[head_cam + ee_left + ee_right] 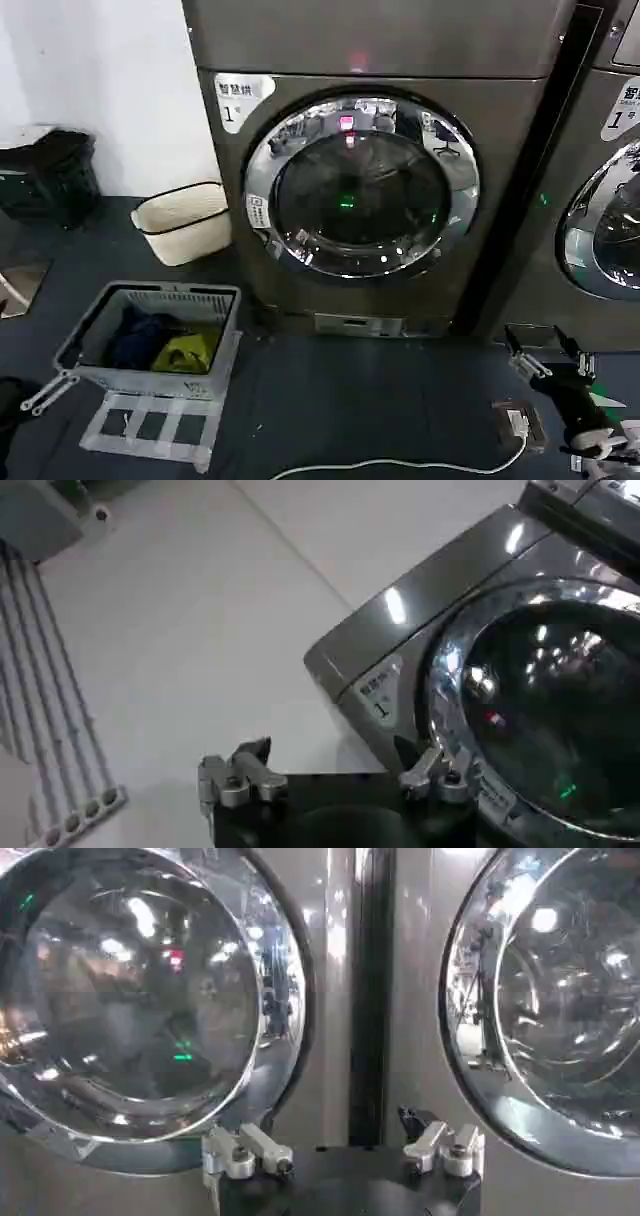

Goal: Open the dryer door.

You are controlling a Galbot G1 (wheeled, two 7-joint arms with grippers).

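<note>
Floor: dark mat lying below the dryer door.
Door: sitting closed.
Right gripper: hanging spread, empty, below the door's right.
Advice: hooking the ring's right edge looks best.

The dryer door sits shut on the front of the dryer. Left of the dryer lie a cream basket and a laundry basket; the right gripper, fingers apart, hangs low to the dryer's right.

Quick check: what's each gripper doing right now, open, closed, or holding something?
Left gripper: open, holding nothing, at the far left.
Right gripper: open, holding nothing, low at the right.
</note>
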